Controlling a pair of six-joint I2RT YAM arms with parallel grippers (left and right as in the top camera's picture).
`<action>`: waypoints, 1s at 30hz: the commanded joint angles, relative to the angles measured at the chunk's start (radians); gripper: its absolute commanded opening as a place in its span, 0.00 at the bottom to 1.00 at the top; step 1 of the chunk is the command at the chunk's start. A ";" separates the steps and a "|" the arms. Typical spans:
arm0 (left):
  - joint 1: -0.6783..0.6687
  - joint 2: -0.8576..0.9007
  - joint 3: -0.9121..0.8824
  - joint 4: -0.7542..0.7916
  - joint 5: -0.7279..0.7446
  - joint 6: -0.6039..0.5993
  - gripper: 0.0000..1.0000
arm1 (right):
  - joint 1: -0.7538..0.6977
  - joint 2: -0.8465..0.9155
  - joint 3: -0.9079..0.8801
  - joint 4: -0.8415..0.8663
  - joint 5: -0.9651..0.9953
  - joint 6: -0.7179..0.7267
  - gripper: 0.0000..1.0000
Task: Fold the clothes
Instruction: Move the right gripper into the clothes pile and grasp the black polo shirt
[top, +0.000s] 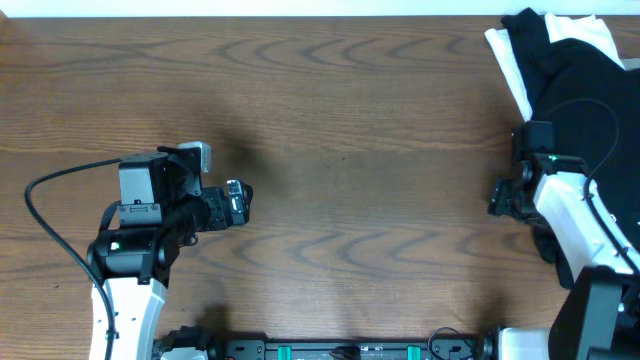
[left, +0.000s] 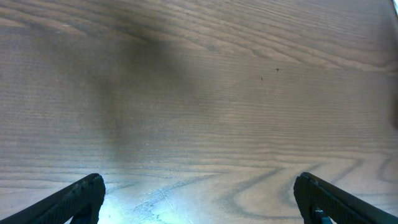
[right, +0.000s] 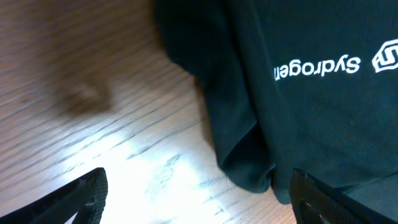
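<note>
A pile of black and white clothes (top: 575, 80) lies at the table's far right edge. The top black garment (right: 298, 93) with a small white logo and lettering fills the right of the right wrist view, its folded edge hanging between the jaws. My right gripper (right: 199, 199) is open at the garment's left edge, one finger over bare wood, the other by the fabric; it holds nothing. It shows in the overhead view (top: 503, 198) beside the pile. My left gripper (top: 240, 203) is open and empty over bare wood at the left, also seen in its wrist view (left: 199, 202).
The wooden table (top: 360, 150) spans the view. A black cable (top: 45, 215) loops left of the left arm. The arm bases stand along the front edge (top: 340, 348).
</note>
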 joint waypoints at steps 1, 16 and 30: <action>-0.003 0.006 0.019 0.002 0.014 -0.009 0.99 | -0.033 0.036 0.014 0.010 0.014 0.011 0.91; -0.003 0.006 0.019 0.023 0.014 -0.009 0.99 | -0.106 0.173 0.014 0.003 0.014 0.011 0.77; -0.003 0.006 0.019 0.023 0.014 -0.009 0.99 | -0.152 0.193 0.013 0.003 0.004 0.011 0.06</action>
